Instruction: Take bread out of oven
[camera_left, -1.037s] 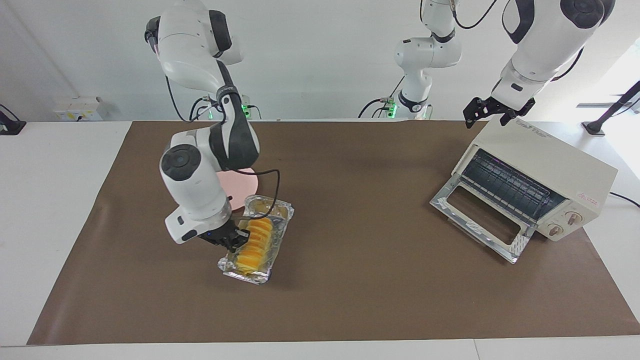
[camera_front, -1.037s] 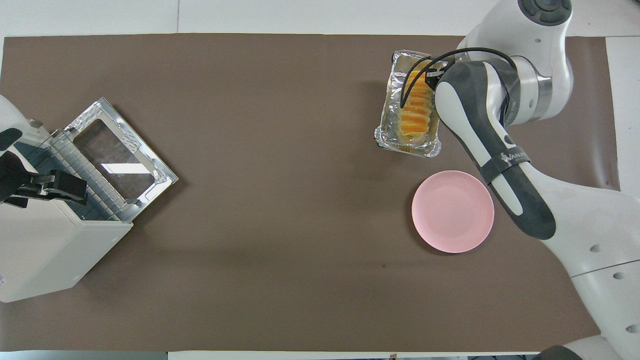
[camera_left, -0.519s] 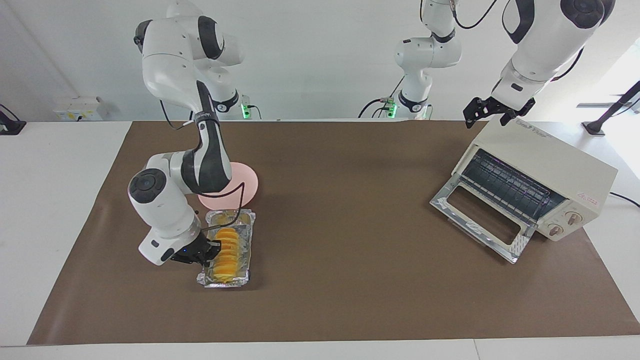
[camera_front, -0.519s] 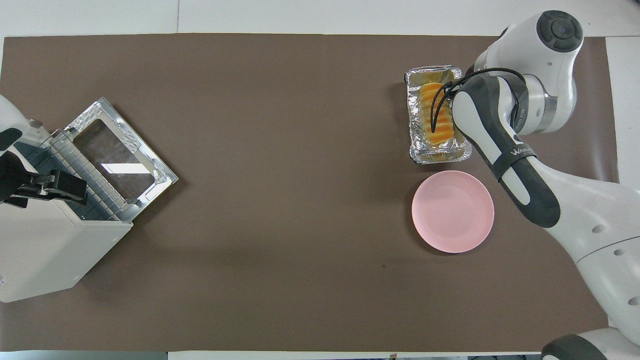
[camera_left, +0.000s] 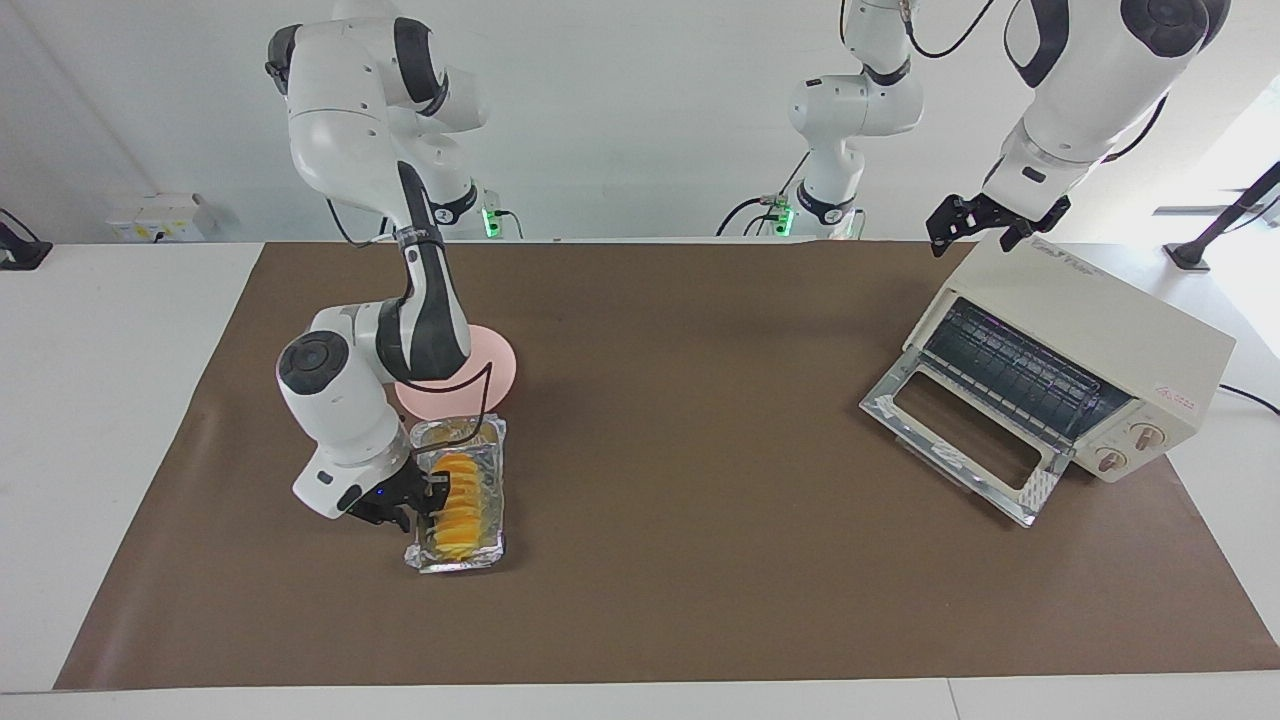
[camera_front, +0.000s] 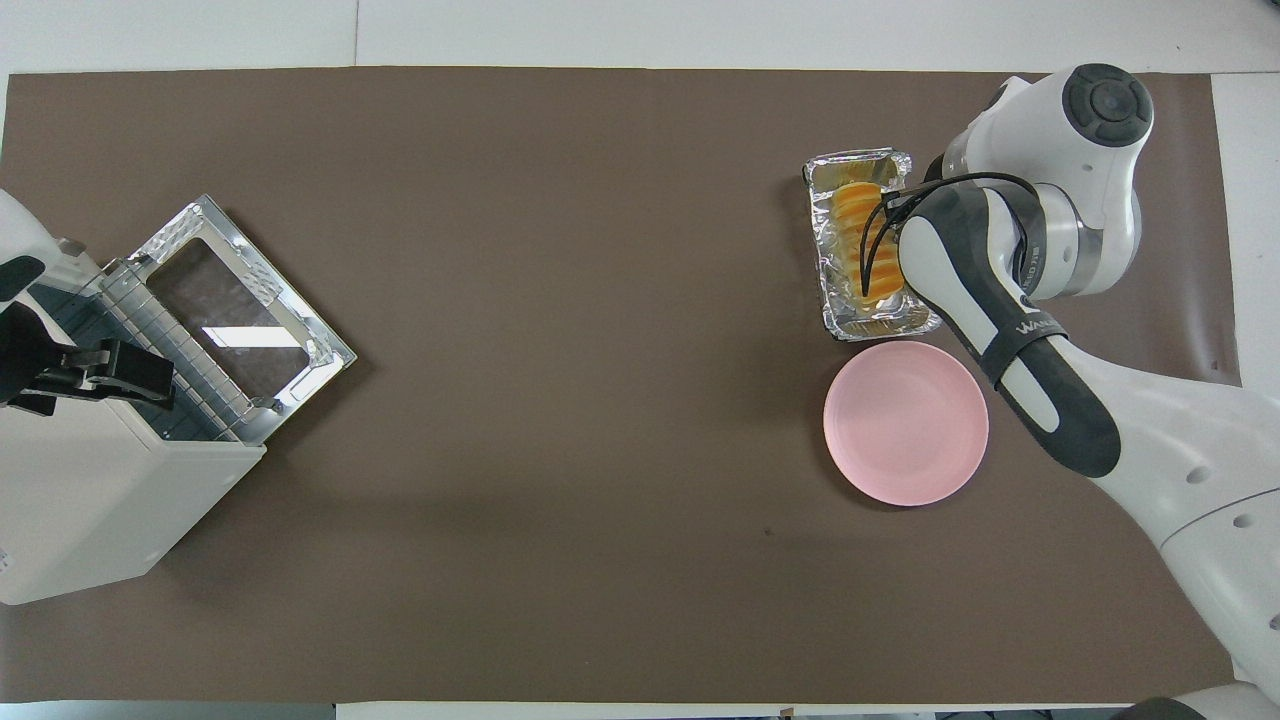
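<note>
The bread is an orange-yellow ridged loaf lying in a crinkled silver foil tray on the brown mat, just farther from the robots than the pink plate. My right gripper is low beside the tray, opening to let go of its side wall; in the overhead view the arm hides it. There the bread, the foil tray and the plate show. The cream-white oven stands at the left arm's end with its glass door down and its rack bare. My left gripper hovers open over the oven's top.
The brown mat covers most of the white table. The oven and its open door take up the left arm's end. A third robot arm stands past the table's edge between the two arms.
My right gripper carried the foil tray with the bread toward the right arm's end, straightened it and brought it down beside the pink plate. The left arm has not moved.
</note>
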